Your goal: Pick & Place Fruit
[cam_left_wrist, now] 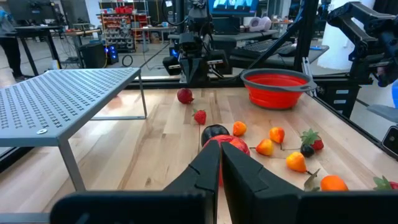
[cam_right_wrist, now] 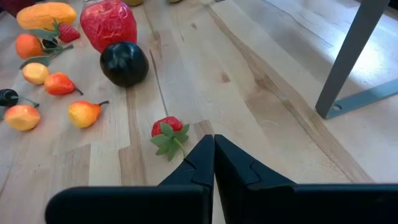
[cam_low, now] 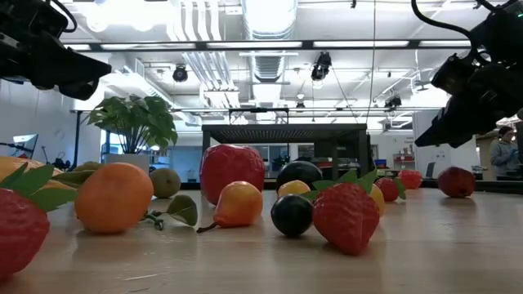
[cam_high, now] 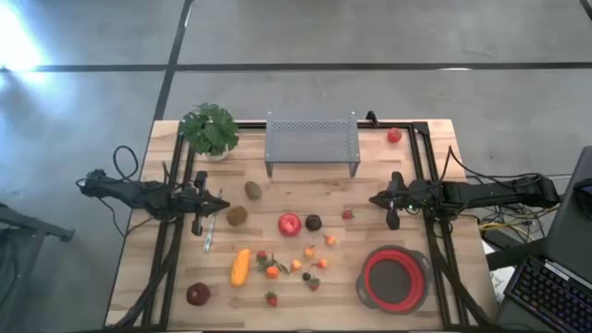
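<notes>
I am seeing no readable writing; both the left pincer [cam_high: 222,204] and right pincer [cam_high: 374,198] are hovering closed, empty, flanking the glossy red toy apple [cam_high: 289,224] on the wooden counter [cam_high: 305,190].

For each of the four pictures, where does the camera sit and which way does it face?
High view: above the table, facing down; both arms, left gripper, right gripper.
Low view: at tabletop height, facing across the fruit; dark arm parts overhead.
Left wrist view: on the left arm, facing the red colander; its shut fingers show.
Right wrist view: on the right arm, facing the strawberry; shut fingers.
Shared: red apple and dark plum in both wrist views.
</notes>
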You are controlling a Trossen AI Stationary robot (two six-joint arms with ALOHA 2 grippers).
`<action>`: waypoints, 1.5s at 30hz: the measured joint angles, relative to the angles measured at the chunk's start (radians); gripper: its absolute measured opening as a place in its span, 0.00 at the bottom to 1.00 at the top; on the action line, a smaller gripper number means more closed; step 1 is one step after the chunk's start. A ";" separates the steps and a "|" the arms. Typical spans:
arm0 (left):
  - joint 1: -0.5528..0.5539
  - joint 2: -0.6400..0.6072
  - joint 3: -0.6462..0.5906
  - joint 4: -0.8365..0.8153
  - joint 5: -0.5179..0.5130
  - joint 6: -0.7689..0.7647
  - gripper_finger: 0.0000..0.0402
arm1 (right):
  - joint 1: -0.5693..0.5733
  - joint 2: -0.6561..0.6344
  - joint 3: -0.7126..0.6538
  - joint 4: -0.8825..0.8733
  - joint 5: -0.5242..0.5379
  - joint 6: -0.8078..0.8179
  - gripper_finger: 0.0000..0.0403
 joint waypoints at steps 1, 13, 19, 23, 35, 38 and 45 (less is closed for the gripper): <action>0.000 0.000 0.000 0.000 0.000 0.000 0.05 | 0.000 0.000 0.000 0.000 0.000 -0.013 0.02; 0.000 0.000 0.000 0.000 0.000 0.000 0.05 | 0.000 -0.001 0.000 0.139 0.000 -0.049 0.02; 0.000 0.000 0.000 0.000 0.000 0.000 0.05 | 0.000 -0.001 0.000 0.174 0.000 -0.034 0.02; 0.000 0.000 0.000 0.000 0.000 0.000 0.05 | 0.000 0.000 0.000 0.175 0.000 -0.047 0.02; 0.000 0.000 0.000 0.000 0.000 0.000 0.05 | 0.000 0.001 0.000 0.179 -0.003 -0.046 0.02; 0.000 0.000 0.000 0.000 0.000 0.000 0.05 | 0.000 0.001 0.000 0.188 -0.004 -0.046 0.02; 0.000 0.000 0.000 0.000 0.000 0.000 0.05 | 0.000 0.000 0.041 0.268 -0.008 -0.061 0.02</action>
